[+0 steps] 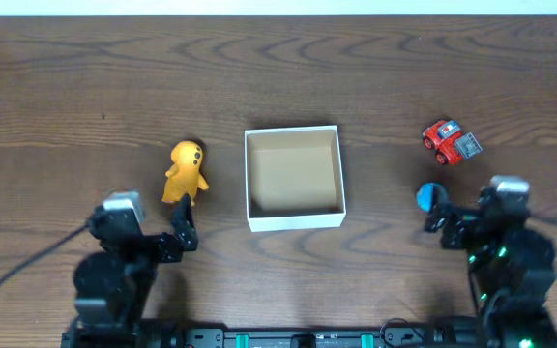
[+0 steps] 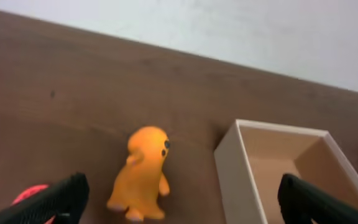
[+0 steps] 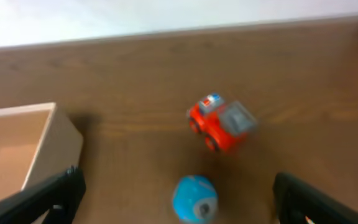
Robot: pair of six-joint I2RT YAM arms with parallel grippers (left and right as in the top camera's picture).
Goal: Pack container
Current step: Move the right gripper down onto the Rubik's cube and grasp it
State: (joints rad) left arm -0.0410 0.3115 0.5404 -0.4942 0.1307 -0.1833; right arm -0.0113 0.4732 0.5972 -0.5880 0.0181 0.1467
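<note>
A: How does the left pincer (image 2: 182, 199) stand?
B: Its two fingers (image 2: 48, 202) are spread wide and they hold nothing. Just ahead, at 12 o'clock, lies one yellow figure (image 2: 143, 174), flat on the table and apart from the fingers.
A: And the container?
B: There is one container (image 1: 296, 220), in the middle of the table (image 1: 66, 87). From the left pincer it is between 2 and 3 o'clock, near the figure but not touching it. Its inside shows tan cardboard.
A: The right pincer (image 3: 176, 193)?
B: Also spread wide, also with nothing in its grip. One blue ball (image 3: 194, 198) lies just in front of it; whether the ball touches a finger, I cannot tell. Farther out at 12 o'clock is one red truck (image 3: 219, 124), apart from the ball. The container is between 9 and 10 o'clock from this pincer.
A: Where do the toys lie?
B: All are on the table, outside the container.
</note>
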